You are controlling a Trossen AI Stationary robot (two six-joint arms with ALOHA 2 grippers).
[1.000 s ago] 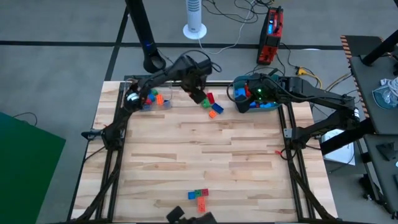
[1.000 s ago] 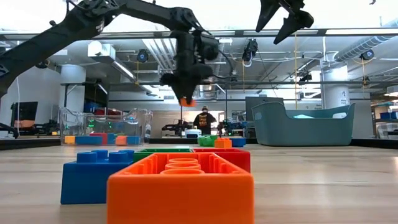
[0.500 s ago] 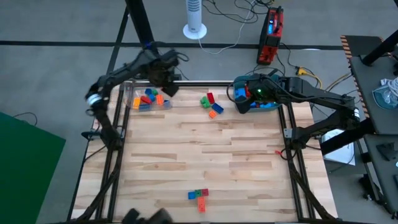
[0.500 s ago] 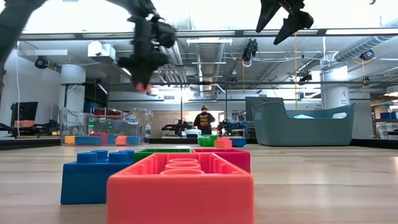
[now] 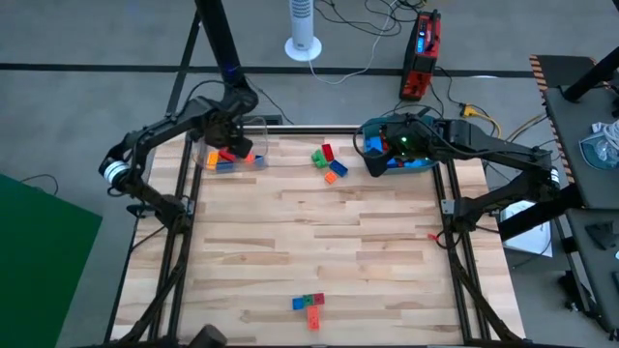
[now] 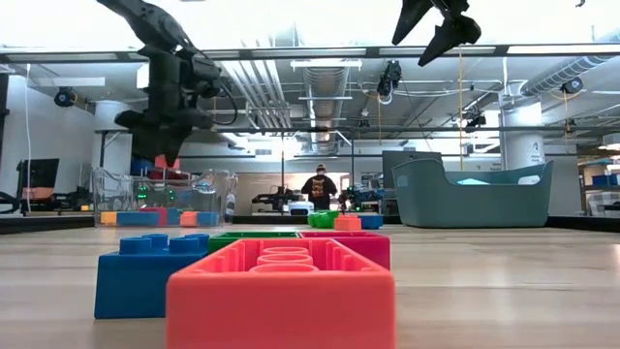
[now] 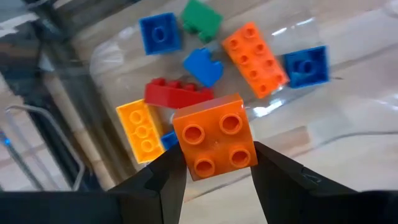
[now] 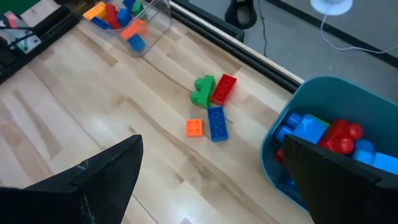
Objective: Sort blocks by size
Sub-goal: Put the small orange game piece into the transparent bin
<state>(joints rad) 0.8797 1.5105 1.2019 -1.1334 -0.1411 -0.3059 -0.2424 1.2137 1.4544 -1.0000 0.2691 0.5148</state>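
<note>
- Your left gripper (image 7: 214, 171) pinches an orange four-stud brick (image 7: 214, 143) above the clear plastic box (image 5: 228, 155) at the table's far left corner.
- Your right gripper (image 8: 211, 180), fingers spread, hovers over the teal tub (image 5: 397, 159).
- Four bricks (image 5: 327, 162) lie between both containers.

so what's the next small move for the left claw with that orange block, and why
Probably open the fingers and let it drop. The left claw is shut on a small orange block and hangs over the clear box, where other small blocks already lie, so releasing should land it among them. The right claw waits open by the teal tub.
</note>
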